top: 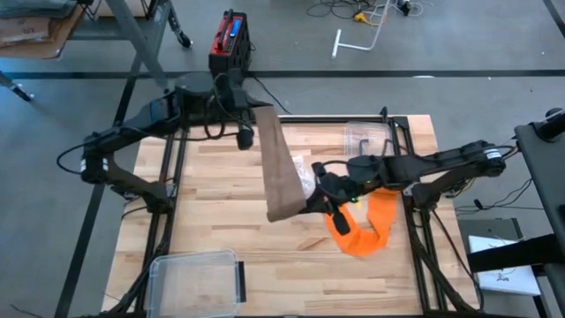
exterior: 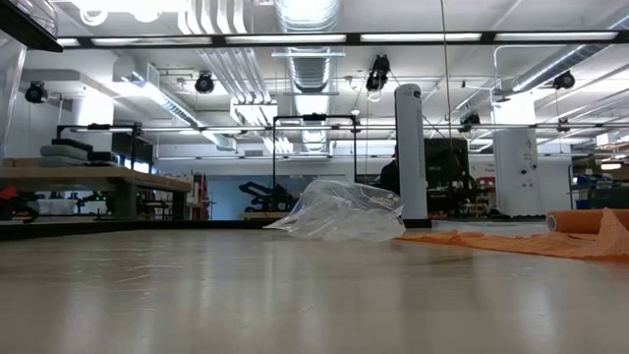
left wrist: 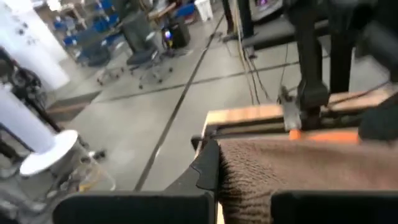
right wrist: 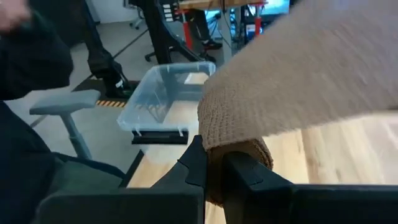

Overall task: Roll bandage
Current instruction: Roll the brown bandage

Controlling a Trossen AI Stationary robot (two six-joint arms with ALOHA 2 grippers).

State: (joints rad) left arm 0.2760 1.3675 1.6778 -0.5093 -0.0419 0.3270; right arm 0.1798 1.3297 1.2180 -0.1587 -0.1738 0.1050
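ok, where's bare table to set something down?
Free: the left half of the table, between the bandage and the bin, and the near strip right of the bin. Crowded: right-centre, around the right gripper, orange cloth and plastic bag.

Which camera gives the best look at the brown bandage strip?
The high view: it shows the whole bandage stretched between the left gripper and the right gripper. The left wrist view shows only the end in its shut fingers, the right wrist view only the partly rolled end. The low view misses it.
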